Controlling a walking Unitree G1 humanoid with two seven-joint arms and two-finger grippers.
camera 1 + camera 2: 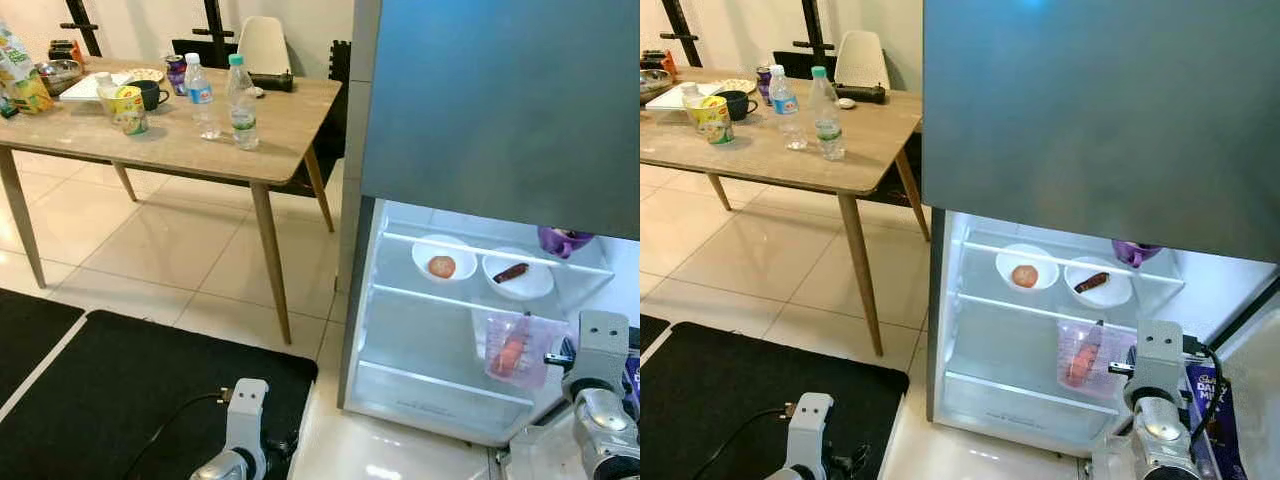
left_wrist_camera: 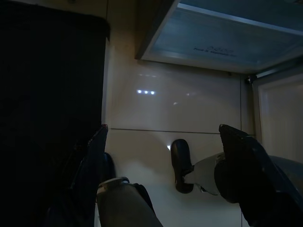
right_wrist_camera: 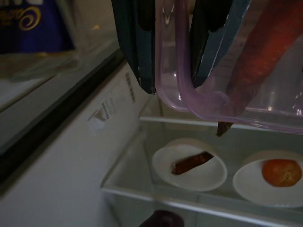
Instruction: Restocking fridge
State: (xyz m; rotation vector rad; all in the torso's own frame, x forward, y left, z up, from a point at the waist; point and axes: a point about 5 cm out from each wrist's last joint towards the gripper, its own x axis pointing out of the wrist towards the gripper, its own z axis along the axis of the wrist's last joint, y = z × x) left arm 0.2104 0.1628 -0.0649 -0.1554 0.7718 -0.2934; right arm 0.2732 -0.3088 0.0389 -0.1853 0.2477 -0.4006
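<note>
Your carrot sat inside the clear pink container, long axis tilted steeply, its thin dark tip pointing toward the shelf with the two white plates. Your right gripper was pinched tight on the container's rim, holding it inside the open fridge. The left gripper hung low over the floor, fingers spread wide.

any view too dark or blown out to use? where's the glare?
Left wrist view: very dark, small glare spots on the tile floor. Right wrist view: dim, the close clear container soft, the plates behind it sharper. Eye views: well lit, the lit fridge interior bright and slightly washed out, with a mild reflection on the door.
</note>
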